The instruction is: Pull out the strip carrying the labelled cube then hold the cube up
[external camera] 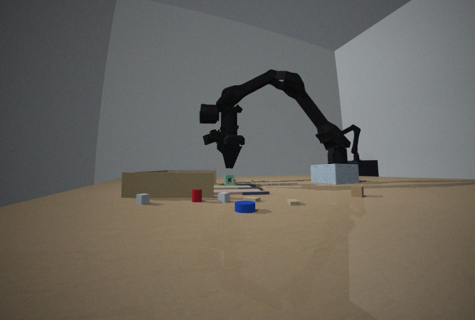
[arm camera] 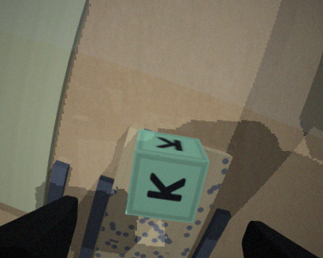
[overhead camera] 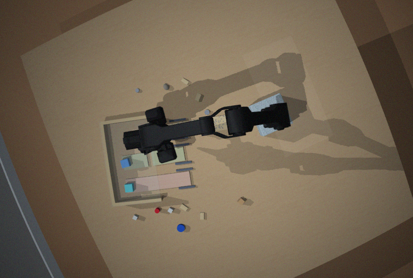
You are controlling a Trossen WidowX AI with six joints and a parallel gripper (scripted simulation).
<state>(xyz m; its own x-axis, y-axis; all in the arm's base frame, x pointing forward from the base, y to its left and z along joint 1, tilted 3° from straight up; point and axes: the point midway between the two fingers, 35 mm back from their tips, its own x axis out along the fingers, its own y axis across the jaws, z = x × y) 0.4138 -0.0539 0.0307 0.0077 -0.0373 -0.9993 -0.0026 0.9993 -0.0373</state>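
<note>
The labelled cube is mint green with a black K on its faces. It sits on the end of a tan strip with blue dots, outside the tray's open side. In the exterior view the cube stands just right of the tray wall. My gripper points straight down, a little above the cube and not touching it. In the wrist view its two black fingers stand apart at the lower corners, the gripper open and empty. From above, my wrist hides the cube.
A green strip in two pieces holds a blue cube. A pink strip holds a cyan cube. Dark blue bars flank the strips. A red cylinder, a blue disc and small blocks lie nearby.
</note>
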